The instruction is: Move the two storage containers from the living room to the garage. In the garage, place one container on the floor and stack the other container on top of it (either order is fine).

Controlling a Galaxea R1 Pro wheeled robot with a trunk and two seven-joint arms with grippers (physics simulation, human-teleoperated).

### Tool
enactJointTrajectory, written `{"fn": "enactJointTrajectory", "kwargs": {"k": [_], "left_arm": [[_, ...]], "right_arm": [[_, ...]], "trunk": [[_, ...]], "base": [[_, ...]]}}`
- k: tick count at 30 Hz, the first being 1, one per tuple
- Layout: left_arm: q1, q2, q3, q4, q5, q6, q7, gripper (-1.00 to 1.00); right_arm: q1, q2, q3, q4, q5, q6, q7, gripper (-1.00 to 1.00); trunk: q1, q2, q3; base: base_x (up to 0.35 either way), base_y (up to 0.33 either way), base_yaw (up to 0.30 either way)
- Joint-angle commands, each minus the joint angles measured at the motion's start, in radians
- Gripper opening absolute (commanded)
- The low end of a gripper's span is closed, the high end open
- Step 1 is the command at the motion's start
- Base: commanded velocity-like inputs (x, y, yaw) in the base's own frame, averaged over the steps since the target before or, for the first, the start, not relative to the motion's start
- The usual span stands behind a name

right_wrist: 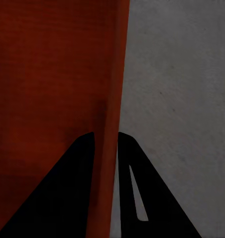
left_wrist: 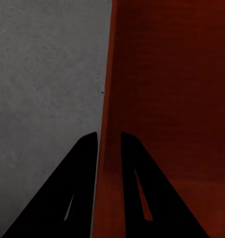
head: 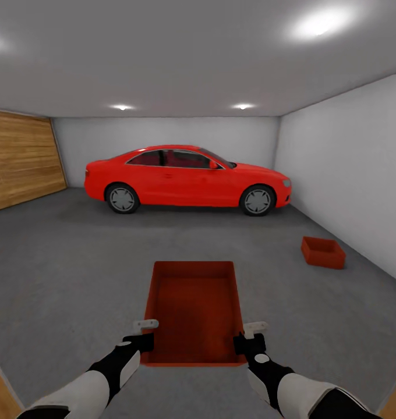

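Note:
I am in the garage, holding one orange-red storage container [head: 193, 308] out in front of me above the grey concrete floor [head: 75, 262]. My left gripper [head: 144, 336] is shut on its left wall near the closest corner; in the left wrist view the thin wall [left_wrist: 108, 99] runs between the two black fingers [left_wrist: 83, 168]. My right gripper [head: 244, 338] is shut on the right wall [right_wrist: 117, 89] the same way. The second storage container [head: 322, 252] sits on the floor ahead to the right, close to the white wall.
A red car [head: 186, 177] is parked across the far end of the garage. A wood-panelled wall [head: 20, 157] is on the left, a pale wall [head: 349, 174] on the right. Open concrete lies between me and the car.

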Motion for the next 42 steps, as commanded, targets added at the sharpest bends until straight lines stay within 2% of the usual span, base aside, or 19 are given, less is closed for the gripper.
{"fn": "enactJointTrajectory", "kwargs": {"k": [1, 6, 42], "left_arm": [[-0.001, -0.001, 0.021, -0.005, -0.004, -0.075, 0.010, -1.00], [-0.001, 0.000, 0.020, -0.005, 0.005, -0.075, 0.010, -1.00], [-0.001, 0.001, 0.020, -0.006, 0.005, -0.075, 0.010, -1.00]], "right_arm": [[0.000, 0.003, -0.027, 0.000, 0.006, 0.002, 0.003, -1.00], [0.000, 0.003, -0.027, 0.000, 0.007, 0.002, 0.004, -1.00], [0.000, 0.003, -0.027, 0.000, 0.007, 0.002, 0.004, -1.00]], "trunk": [[0.001, -0.001, -0.001], [0.001, -0.001, -0.001], [0.001, -0.001, -0.001]], "base": [[0.320, 0.000, 0.201], [0.320, 0.000, 0.070], [0.320, 0.000, 0.000]]}}
